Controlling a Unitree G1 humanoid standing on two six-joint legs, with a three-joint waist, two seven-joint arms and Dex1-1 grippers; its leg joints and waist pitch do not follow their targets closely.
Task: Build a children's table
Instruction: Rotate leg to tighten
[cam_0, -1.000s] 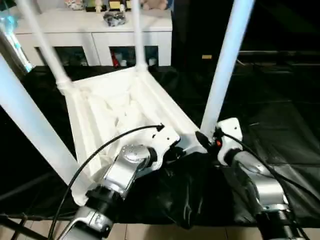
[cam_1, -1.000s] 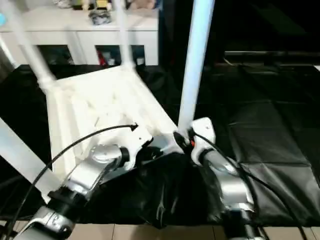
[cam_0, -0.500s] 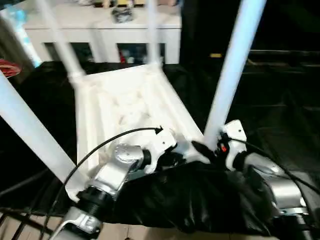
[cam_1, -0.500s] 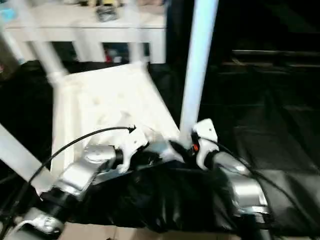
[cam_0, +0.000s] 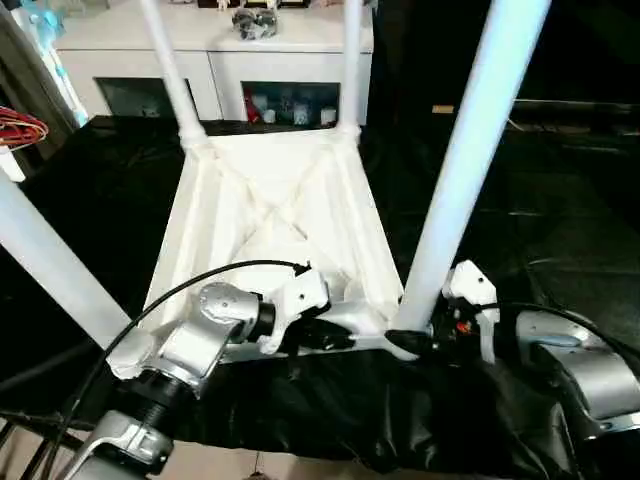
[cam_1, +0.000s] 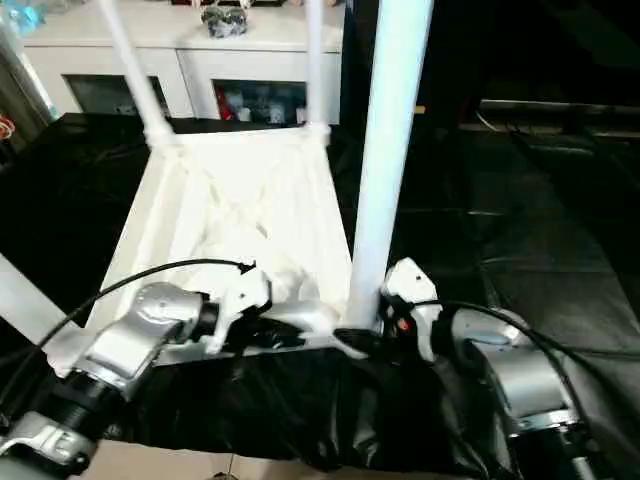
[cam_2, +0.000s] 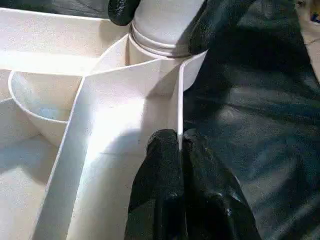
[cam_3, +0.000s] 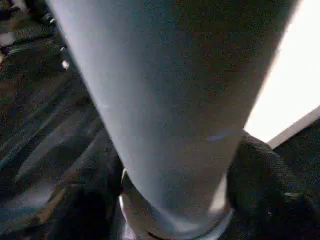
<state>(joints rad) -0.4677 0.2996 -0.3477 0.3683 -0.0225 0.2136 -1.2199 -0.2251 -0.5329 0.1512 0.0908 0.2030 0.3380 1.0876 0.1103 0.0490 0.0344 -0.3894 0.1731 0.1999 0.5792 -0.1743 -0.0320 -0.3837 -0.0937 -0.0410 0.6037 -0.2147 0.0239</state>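
Your left gripper is pinched shut on the table's rim; right gripper wraps the near leg base. Pull sideways and that leg could tilt in its socket.

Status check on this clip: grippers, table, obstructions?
Left gripper shut on tabletop rim. Right gripper around near-right leg base. Table upside down, four legs seated. Nothing blocking.

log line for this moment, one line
table: upside down, four legs up | left gripper: shut on near rim | right gripper: around near-right leg at its base
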